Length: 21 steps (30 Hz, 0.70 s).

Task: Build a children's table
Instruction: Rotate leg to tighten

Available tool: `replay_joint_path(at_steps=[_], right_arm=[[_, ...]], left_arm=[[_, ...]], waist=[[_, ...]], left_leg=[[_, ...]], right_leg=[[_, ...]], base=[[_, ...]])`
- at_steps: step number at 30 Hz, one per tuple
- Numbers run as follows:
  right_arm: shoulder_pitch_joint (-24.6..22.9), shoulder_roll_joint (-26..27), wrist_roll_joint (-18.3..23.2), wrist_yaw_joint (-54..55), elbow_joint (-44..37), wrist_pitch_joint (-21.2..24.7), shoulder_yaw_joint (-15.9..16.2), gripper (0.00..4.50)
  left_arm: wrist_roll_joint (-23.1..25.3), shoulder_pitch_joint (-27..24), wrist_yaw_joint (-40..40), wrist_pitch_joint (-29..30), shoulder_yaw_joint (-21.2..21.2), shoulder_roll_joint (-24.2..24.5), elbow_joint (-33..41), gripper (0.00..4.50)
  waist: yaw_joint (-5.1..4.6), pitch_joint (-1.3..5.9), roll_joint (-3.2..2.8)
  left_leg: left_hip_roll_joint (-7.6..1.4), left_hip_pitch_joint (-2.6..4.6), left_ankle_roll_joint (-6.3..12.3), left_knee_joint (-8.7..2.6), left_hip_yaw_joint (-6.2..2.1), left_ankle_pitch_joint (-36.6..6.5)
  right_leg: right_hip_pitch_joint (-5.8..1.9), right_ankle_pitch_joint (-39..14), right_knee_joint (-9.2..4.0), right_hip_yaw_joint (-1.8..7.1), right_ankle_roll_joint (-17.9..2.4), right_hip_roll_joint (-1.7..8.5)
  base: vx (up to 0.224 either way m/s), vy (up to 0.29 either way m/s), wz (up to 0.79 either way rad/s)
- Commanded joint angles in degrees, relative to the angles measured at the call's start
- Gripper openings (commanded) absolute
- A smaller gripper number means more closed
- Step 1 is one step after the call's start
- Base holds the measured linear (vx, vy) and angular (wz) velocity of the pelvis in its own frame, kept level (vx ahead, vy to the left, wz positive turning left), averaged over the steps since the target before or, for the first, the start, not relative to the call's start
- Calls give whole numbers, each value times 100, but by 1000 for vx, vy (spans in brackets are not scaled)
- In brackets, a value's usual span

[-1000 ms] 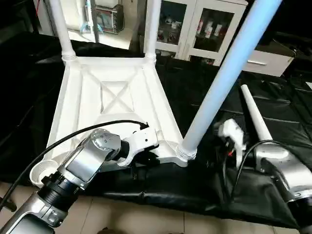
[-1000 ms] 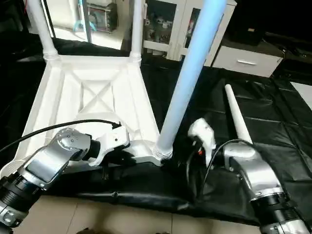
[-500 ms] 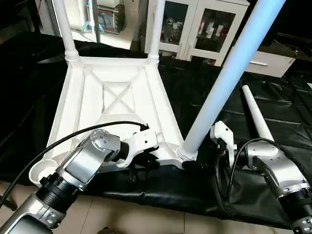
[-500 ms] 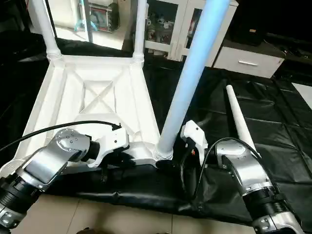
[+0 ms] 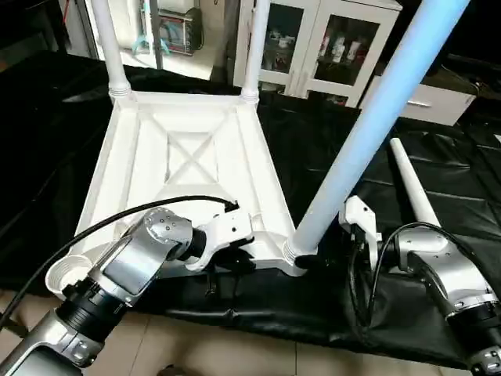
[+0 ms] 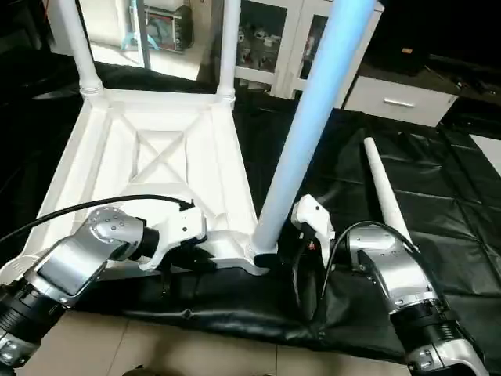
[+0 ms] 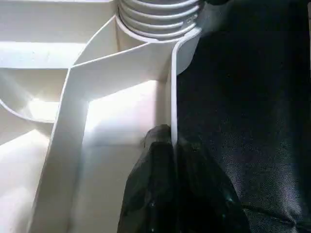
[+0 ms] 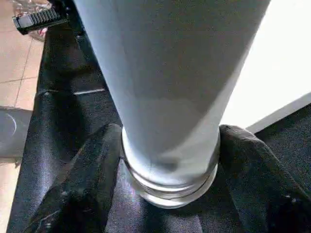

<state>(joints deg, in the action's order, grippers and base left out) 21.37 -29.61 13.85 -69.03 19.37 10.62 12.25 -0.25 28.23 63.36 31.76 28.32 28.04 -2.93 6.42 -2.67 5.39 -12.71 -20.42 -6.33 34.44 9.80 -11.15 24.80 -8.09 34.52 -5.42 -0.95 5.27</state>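
So here's where you're at: the table top [image 5: 184, 168] lies upside down on the black sheet [image 5: 329, 149], X-ribs facing up. Your left pincer [image 7: 172, 145] is pinched shut on the thin near rim of the top, one finger [image 7: 150, 184] inside the rim and the other outside over the sheet, just along the rim from the near corner socket [image 7: 158, 22].

In that socket stands the near leg [image 5: 376, 117], leaning up and away toward your right. Your right pincer [image 8: 167, 160] sits right at its base, a black finger [image 8: 82, 179] on either side of the ribbed collar. The fingers are spread about as wide as the leg and look to be touching it, but you can't really tell if it's a firm grip.

Two more legs [image 5: 106, 43] stand in the far corner sockets, well apart from both pincers. The loose leg [image 5: 413, 192] lies on the sheet just beyond your right wrist, narrow end pointing away. The open socket [image 5: 70, 274] sits beside your left forearm.
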Motion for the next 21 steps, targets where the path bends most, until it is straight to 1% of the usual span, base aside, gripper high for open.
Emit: replay_joint_path(at_steps=[1,5,6,7,8,9,10,11,12,13,14,15,16,17,18,19,20,21], right_arm=[[-15,-50,-48,-159,70,-59,105,277],[-45,-1,-101,-29,178,-106,83,272],[-36,94,-200,263,342,-128,20,272],[-32,117,-225,332,380,-133,4,272],[-14,210,-327,641,538,-124,-38,272],[-1,273,-396,850,646,-117,-65,272],[-1,273,-396,850,646,-117,-65,272],[27,476,-609,1573,924,72,-123,271],[39,591,-672,1928,1011,197,-171,271],[50,749,-737,2356,1072,365,-223,270],[54,810,-757,2513,1088,429,-243,270],[70,1081,-723,2980,1064,718,-353,270],[91,1254,-710,3311,1068,845,-445,270],[122,1444,-696,3696,1097,970,-559,269],[165,1622,-693,4078,1158,1075,-667,269],[229,1832,-738,4598,1276,1105,-784,269],[289,2023,-745,5010,1404,1078,-885,269],[390,2344,-732,5574,1636,961,-1000,269]], left_arm=[[-27,22,103,-9,171,-66,177,0],[-23,34,74,-8,149,-86,145,0],[-22,49,-39,17,94,-163,83,0],[-22,52,-68,24,80,-183,68,0],[-20,77,-200,75,23,-277,-4,0],[-18,96,-289,111,-15,-341,-53,0],[-18,96,-289,111,-15,-341,-53,0],[37,188,-734,242,-172,-633,-292,0],[43,233,-966,333,-270,-797,-407,0],[71,294,-1290,438,-392,-1011,-559,0],[81,317,-1413,479,-438,-1093,-615,0],[130,434,-1890,716,-621,-1386,-863,0],[168,501,-2101,751,-682,-1504,-1001,0],[212,575,-2353,758,-759,-1634,-1161,0],[245,651,-2603,751,-844,-1761,-1325,0],[269,744,-2892,702,-945,-1912,-1526,0],[288,829,-3149,653,-1033,-2044,-1695,0],[321,950,-3456,566,-1116,-2252,-1915,0]], waist=[[-29,365,-44],[-30,371,-37],[-30,370,-43],[-40,359,-46],[-46,350,-46],[-67,322,-53],[-87,302,-54],[-121,288,-69],[-188,274,-53],[-228,286,-40],[-248,284,-42],[-295,303,-61],[-356,284,-61],[-395,313,-79],[-428,305,-93],[-490,299,-149],[-525,301,-155],[-552,326,-174]], left_leg=[[-56,8,141,-418,40,-1099],[-55,12,143,-414,42,-1082],[-52,8,143,-413,43,-1099],[-54,5,125,-422,41,-1137],[-53,8,115,-428,39,-1212],[-49,10,70,-444,35,-1400],[-44,29,49,-450,31,-1577],[-35,76,-5,-444,10,-1888],[-10,91,-46,-433,-6,-2039],[9,83,-83,-416,-41,-2113],[13,71,-93,-424,-54,-2111],[20,67,-98,-417,-84,-2163],[28,101,-68,-408,-85,-2246],[24,122,-43,-399,-115,-2316],[17,85,-26,-423,-132,-2320],[-17,54,-46,-467,-182,-2439],[-19,58,-38,-470,-190,-2536],[-33,76,-37,-458,-214,-2608]], right_leg=[[-385,-1563,-351,257,-933,247],[-383,-1528,-341,257,-945,244],[-385,-1554,-350,257,-942,247],[-376,-1604,-355,254,-940,243],[-375,-1708,-373,249,-914,240],[-358,-2026,-416,239,-830,239],[-344,-2311,-460,223,-756,243],[-330,-2865,-526,194,-587,258],[-311,-3290,-595,160,-414,253],[-335,-3640,-646,106,-213,262],[-346,-3739,-675,83,-132,264],[-364,-3835,-709,33,-29,279],[-322,-3904,-779,-11,26,257],[-363,-3838,-812,-73,25,289],[-394,-3749,-814,-91,19,278],[-434,-3617,-827,-154,14,289],[-444,-3628,-863,-197,44,278],[-476,-3536,-880,-242,58,312]], base=[[0,0,0],[0,0,0],[0,0,0],[0,0,0],[0,0,0],[0,0,0],[0,0,0],[0,0,0],[0,0,0],[0,0,0],[0,0,0],[0,0,0],[0,0,0],[0,0,0],[0,0,0],[0,0,0],[0,0,0],[0,0,0]])
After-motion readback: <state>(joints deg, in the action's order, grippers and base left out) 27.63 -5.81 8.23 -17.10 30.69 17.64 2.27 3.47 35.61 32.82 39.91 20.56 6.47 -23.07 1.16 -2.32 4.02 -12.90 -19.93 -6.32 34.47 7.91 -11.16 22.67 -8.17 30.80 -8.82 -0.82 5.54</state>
